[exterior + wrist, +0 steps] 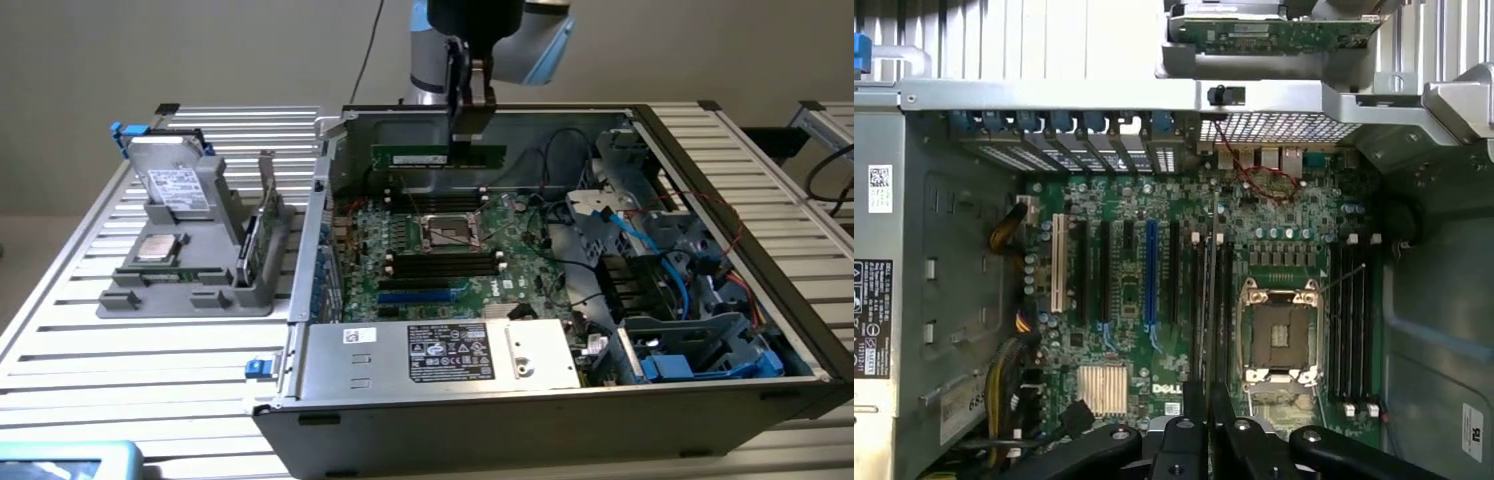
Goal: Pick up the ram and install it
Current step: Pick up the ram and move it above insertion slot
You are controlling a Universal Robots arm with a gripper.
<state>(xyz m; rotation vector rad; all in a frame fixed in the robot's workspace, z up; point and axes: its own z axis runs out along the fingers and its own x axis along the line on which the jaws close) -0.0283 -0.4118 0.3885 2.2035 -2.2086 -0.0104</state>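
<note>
- The pincer [470, 142] reaches down from the arm above the open computer case [747, 190] and is clenched on the ram [414, 157], gripping it on its upper edge towards the end on the exterior view's right.
- The ram is a long green stick with a white label, held level and on edge above the case, over about its middle.
- In the wrist view the pincer [1206, 402] has its two dark fingers [1192, 420] pressed together on the ram [1208, 300], which appears edge-on as a thin line.
- That line runs along the black memory slots [1220, 290] just beside the processor socket [1282, 335]; the stick does not touch a slot.
- A second bank of black memory slots [1351, 320] lies on the other side of the socket.
- In the exterior view the processor socket [451, 232] sits in the middle of the green motherboard [400, 290].
- Farther out on the board are a blue expansion slot [1151, 270], a white slot [1059, 265] and a small finned heatsink [1102, 388].
- A silver power supply [441, 355] with labels fills the near side of the case.
- Blue cables [641, 225] run through the bays on the exterior view's right.
- Beside the case, on the exterior view's left, a grey holder [200, 285] stands on the slatted metal worktop [134, 350].
- The holder carries a labelled drive [174, 185] and a square processor chip [160, 247].
</note>
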